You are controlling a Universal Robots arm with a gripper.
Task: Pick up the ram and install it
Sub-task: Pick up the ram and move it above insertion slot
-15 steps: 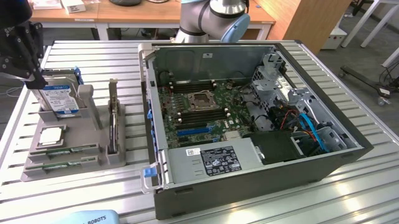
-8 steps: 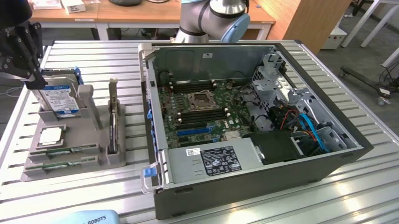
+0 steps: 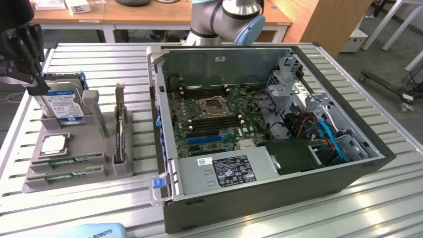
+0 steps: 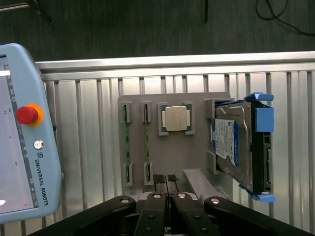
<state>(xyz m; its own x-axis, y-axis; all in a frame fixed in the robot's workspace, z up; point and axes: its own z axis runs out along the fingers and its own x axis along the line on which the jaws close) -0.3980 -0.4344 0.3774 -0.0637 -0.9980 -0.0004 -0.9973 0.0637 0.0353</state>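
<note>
Ram (image 4: 146,140) sits slotted in tray (image 4: 182,152), untouched, below closed tool (image 4: 165,179)

Open computer case (image 3: 264,198), hard drive (image 4: 227,142), CPU chip (image 4: 175,118), grey holder (image 4: 197,152)

Over ram sticks (image 3: 69,162): open from above.
Alongside: tall hard drive (image 3: 63,106), upright card (image 3: 120,130).
Computer case (image 3: 258,206): lid off, cables (image 3: 330,138) inside.
</note>
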